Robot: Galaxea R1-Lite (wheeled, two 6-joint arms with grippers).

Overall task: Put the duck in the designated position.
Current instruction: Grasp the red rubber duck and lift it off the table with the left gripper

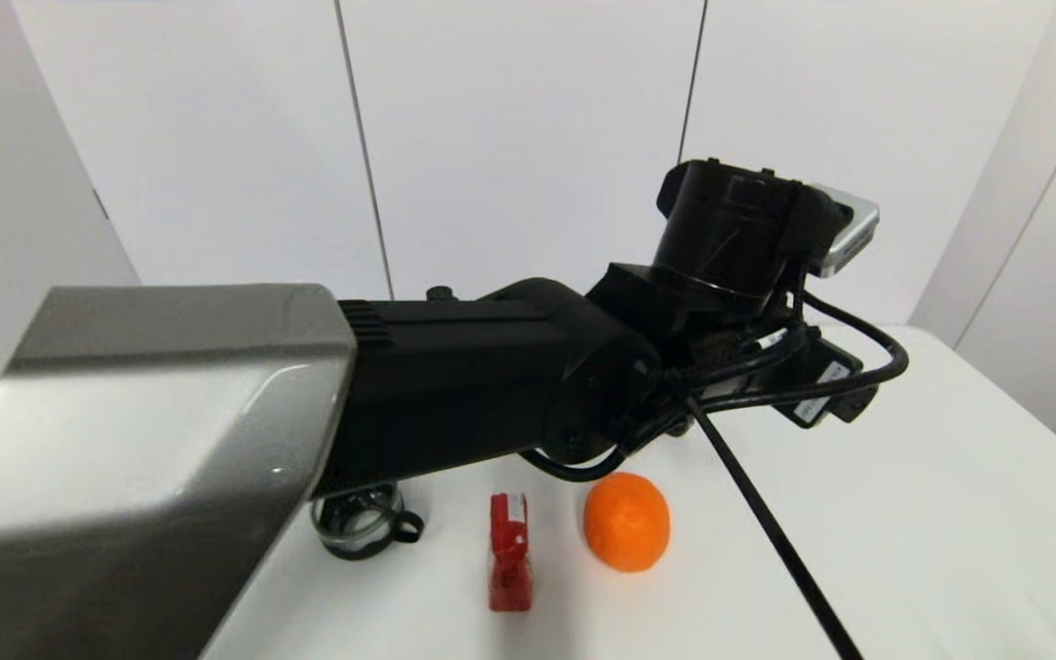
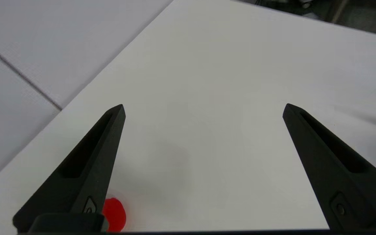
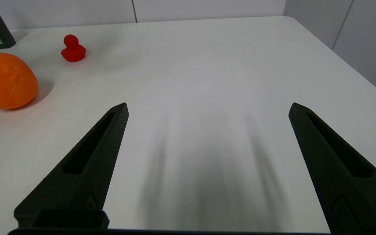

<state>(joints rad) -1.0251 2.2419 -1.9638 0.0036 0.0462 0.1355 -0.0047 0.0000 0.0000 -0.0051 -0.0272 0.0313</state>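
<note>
Left gripper [image 2: 204, 111] hangs spread wide and empty above the white table [image 2: 224, 81]. The tiny glossy red toy duck [image 3: 73, 49] sits just beyond the big orange fruit [image 3: 5, 81], well below the raised left gripper; closing now would grip only air. Right gripper [image 3: 207, 109] idles, also wide open.

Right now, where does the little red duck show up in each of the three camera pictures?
Head view: not visible; the left arm blocks the table behind the orange fruit.
Left wrist view: a red blob, likely the duck, beside the left tool's finger.
Right wrist view: the duck stands upright, beyond the orange fruit.
Shared landmark: the orange fruit, in head and right wrist views.
</note>
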